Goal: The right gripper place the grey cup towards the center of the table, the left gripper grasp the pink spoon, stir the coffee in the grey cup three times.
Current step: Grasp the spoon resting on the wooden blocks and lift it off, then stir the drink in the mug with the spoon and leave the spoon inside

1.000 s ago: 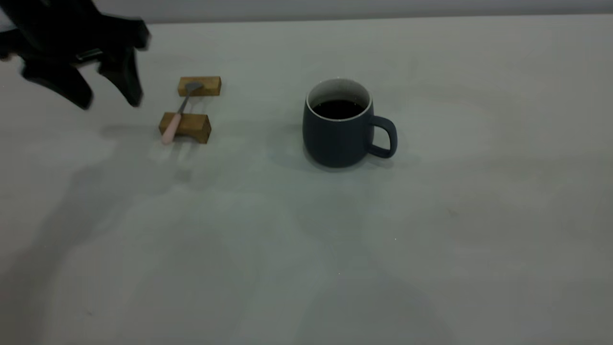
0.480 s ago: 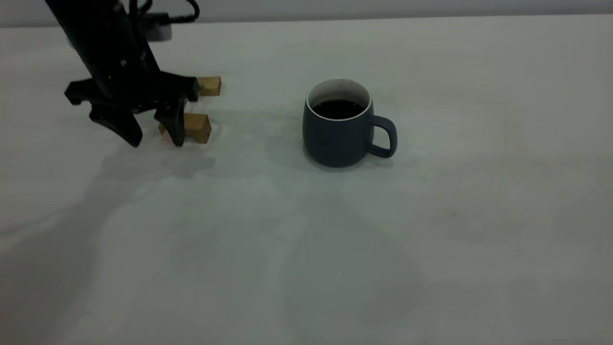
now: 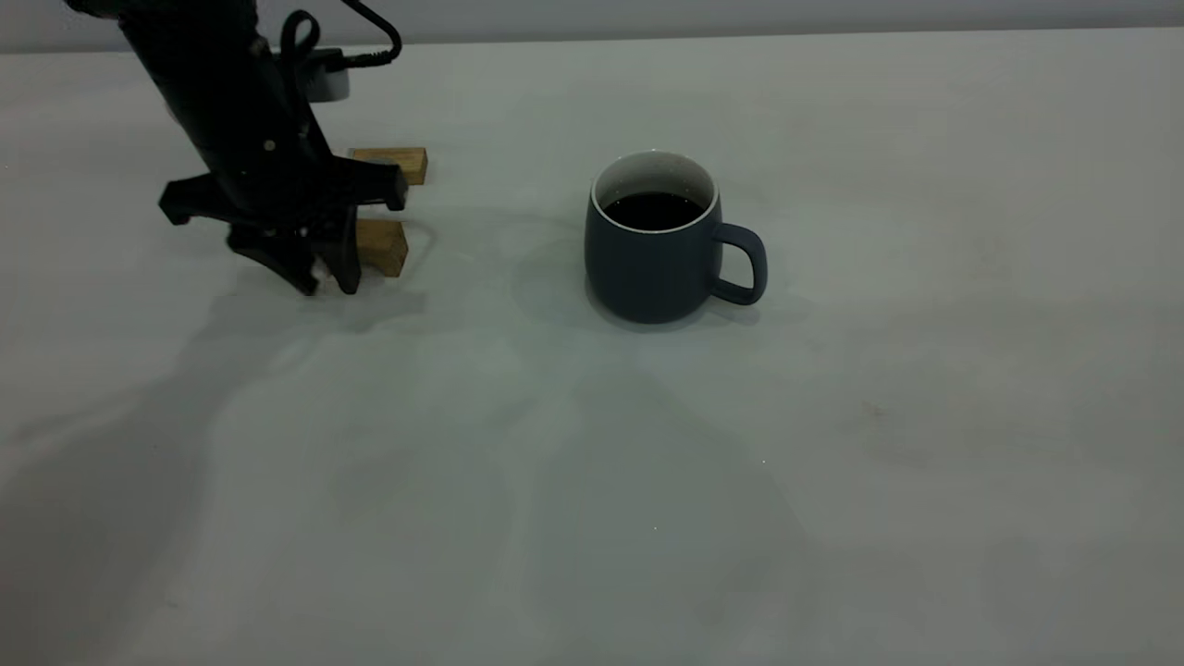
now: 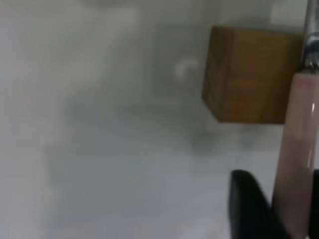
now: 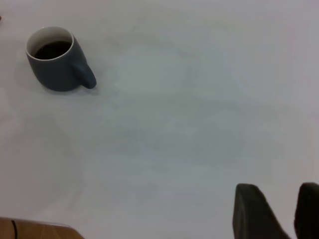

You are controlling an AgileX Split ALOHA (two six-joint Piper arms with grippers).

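My left gripper [image 3: 322, 282] is down at the table's left, beside the nearer wooden block [image 3: 382, 245]. The left wrist view shows the pink spoon [image 4: 299, 149] with its pale pink handle pinched between the black fingers [image 4: 249, 209], so the gripper is shut on it. The spoon's metal neck still lies over the block [image 4: 246, 74]. The arm hides the spoon in the exterior view. The grey cup [image 3: 652, 268] stands upright near the table's middle with dark coffee [image 3: 654, 210] inside, handle to the right. My right gripper [image 5: 278, 189] is far from the cup [image 5: 57, 69], open and holding nothing.
A second wooden block [image 3: 398, 162] lies just behind the left gripper. The pale table [image 3: 555, 462] stretches wide in front of and to the right of the cup. A brown edge [image 5: 35, 231] shows in a corner of the right wrist view.
The left gripper came down from the upper left onto the spoon's handle and its fingers closed together. The cup has not moved.
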